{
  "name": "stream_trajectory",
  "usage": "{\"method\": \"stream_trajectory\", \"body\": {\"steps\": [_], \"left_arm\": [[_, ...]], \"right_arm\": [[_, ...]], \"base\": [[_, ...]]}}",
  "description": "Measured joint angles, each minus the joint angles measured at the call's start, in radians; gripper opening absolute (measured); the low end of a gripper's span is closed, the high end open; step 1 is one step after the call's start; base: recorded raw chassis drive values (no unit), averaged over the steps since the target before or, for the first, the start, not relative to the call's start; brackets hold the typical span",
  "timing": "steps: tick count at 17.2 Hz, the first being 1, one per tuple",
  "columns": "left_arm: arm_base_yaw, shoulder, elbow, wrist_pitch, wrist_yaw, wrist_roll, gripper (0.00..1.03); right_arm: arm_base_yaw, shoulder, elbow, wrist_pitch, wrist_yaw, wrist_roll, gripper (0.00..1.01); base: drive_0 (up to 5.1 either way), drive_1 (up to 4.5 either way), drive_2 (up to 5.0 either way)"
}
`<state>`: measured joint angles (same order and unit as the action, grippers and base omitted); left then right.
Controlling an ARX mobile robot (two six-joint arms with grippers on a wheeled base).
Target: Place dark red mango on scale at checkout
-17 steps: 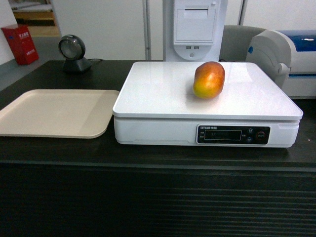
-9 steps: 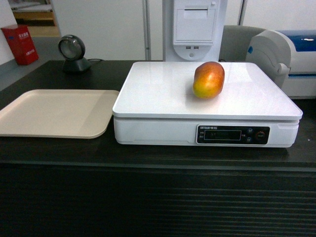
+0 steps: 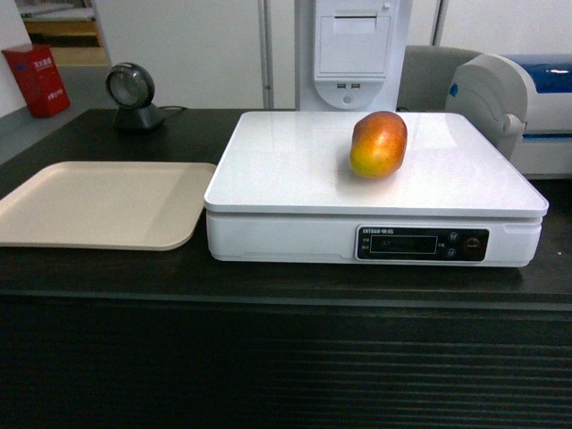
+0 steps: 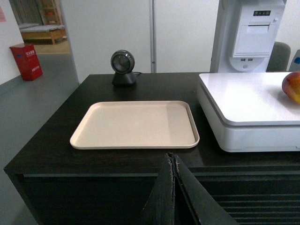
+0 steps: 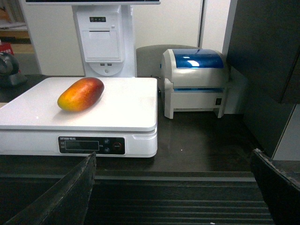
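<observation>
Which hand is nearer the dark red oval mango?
Right. The open right hand faces the dark red oval mango on the white scale; the shut left hand faces the beige tray.

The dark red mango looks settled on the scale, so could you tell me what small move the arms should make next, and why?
Probably none beyond keeping both arms back. The dark red mango lies on the scale platform, touched by nothing. The right gripper is open and short of the checkout counter; the left gripper is shut, also clear. The placing looks done.
</observation>
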<state>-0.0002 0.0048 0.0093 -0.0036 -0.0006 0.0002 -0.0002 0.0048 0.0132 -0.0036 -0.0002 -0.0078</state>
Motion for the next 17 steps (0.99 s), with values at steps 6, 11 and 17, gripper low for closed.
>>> {"method": "stream_trajectory", "body": {"steps": [6, 11, 17], "left_arm": [[0.0, 0.0, 0.0, 0.0, 0.0, 0.0, 0.2], [0.0, 0.0, 0.0, 0.0, 0.0, 0.0, 0.79], [0.0, 0.0, 0.0, 0.0, 0.0, 0.0, 0.98]], "right_arm": [[0.0, 0.0, 0.0, 0.0, 0.0, 0.0, 0.98], [0.0, 0.0, 0.0, 0.0, 0.0, 0.0, 0.98], [0.0, 0.0, 0.0, 0.0, 0.0, 0.0, 0.98]], "base": [[0.0, 0.0, 0.0], [0.0, 0.0, 0.0], [0.0, 0.0, 0.0]]}}
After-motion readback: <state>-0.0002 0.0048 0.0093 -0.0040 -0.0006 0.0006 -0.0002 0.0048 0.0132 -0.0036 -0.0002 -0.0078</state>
